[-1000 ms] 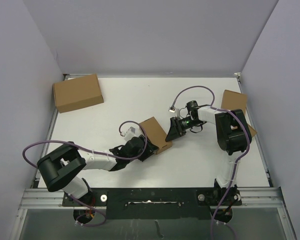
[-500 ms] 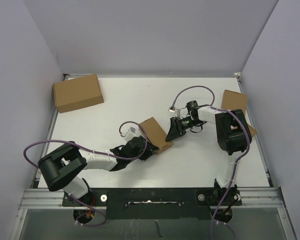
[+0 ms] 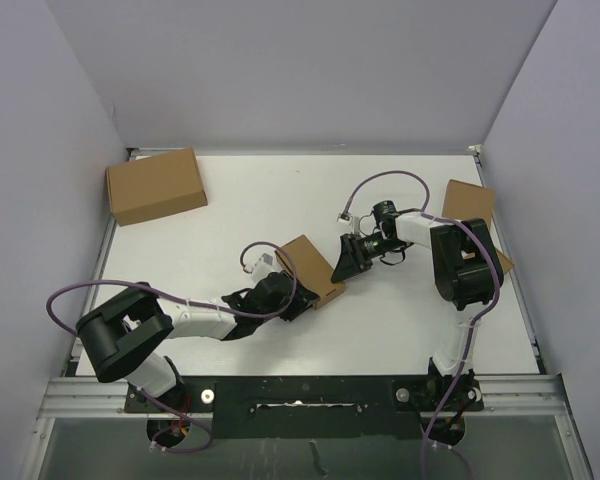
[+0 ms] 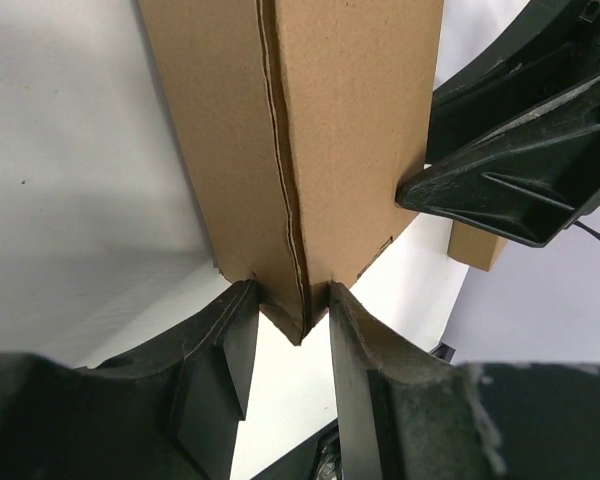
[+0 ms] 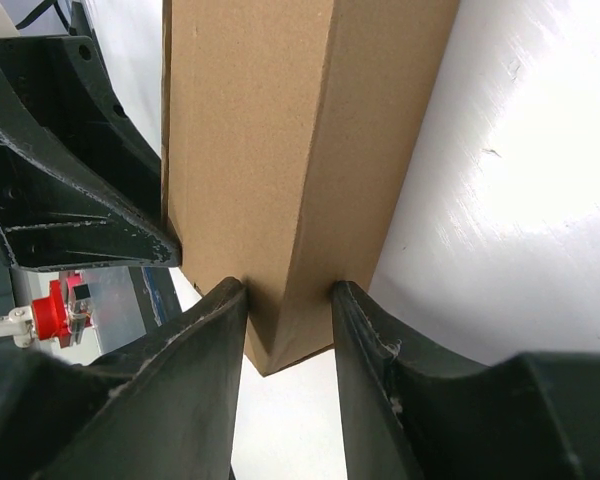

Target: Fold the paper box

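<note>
table [image 3: 280,200]: white, under both grippers.
closed carton [image 3: 156,186]: brown, well apart from the left gripper [image 4: 292,300], beyond it and to its left.
second box [image 3: 468,203]: brown, well apart from the right gripper [image 5: 288,295], off to its right.
paper box [image 3: 308,262]: folded into a small oblong, held between the two grippers.
left gripper: clamped on one corner of the paper box, a finger on each side of its seam.
right gripper: clamped on the opposite corner.
</note>
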Available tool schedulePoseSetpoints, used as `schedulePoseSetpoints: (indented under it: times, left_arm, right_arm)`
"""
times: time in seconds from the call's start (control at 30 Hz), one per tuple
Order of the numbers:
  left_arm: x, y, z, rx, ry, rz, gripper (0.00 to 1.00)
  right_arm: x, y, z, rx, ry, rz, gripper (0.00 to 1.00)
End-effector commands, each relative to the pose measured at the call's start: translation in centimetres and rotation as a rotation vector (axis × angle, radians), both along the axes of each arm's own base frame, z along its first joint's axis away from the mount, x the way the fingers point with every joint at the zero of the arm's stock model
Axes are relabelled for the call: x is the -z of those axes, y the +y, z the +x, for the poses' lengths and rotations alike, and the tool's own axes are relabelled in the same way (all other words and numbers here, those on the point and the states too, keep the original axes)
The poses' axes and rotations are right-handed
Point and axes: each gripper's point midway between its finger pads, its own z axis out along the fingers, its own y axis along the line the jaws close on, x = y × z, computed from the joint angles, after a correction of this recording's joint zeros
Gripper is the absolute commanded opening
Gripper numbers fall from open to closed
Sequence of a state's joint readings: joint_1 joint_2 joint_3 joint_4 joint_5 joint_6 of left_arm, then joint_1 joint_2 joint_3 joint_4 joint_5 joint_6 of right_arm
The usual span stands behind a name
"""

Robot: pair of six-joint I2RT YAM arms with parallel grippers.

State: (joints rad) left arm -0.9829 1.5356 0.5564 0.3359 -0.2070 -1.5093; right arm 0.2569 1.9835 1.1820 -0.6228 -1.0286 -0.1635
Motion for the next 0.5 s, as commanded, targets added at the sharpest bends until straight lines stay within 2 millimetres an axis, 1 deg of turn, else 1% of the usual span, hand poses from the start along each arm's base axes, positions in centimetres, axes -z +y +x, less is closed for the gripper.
schedulePoseSetpoints:
  times: [0.0,0.27,0.47]
  left_arm:
    - [-2.74,-1.15,0.23,0.003,-0.039,-0.052,0.33]
    - [-2.75,-1.65,-0.40,-0.002,0.000,-0.058,0.34]
    - [-3.16,-1.41,-0.71,-0.022,0.017,-0.053,0.34]
  right_arm:
    - [3.56,-1.01,0.15,-0.031,-0.055,-0.144,0.36]
    - [3.64,-1.02,0.11,-0.032,-0.054,-0.146,0.36]
    - [3.66,-1.03,0.15,-0.033,-0.055,-0.146,0.36]
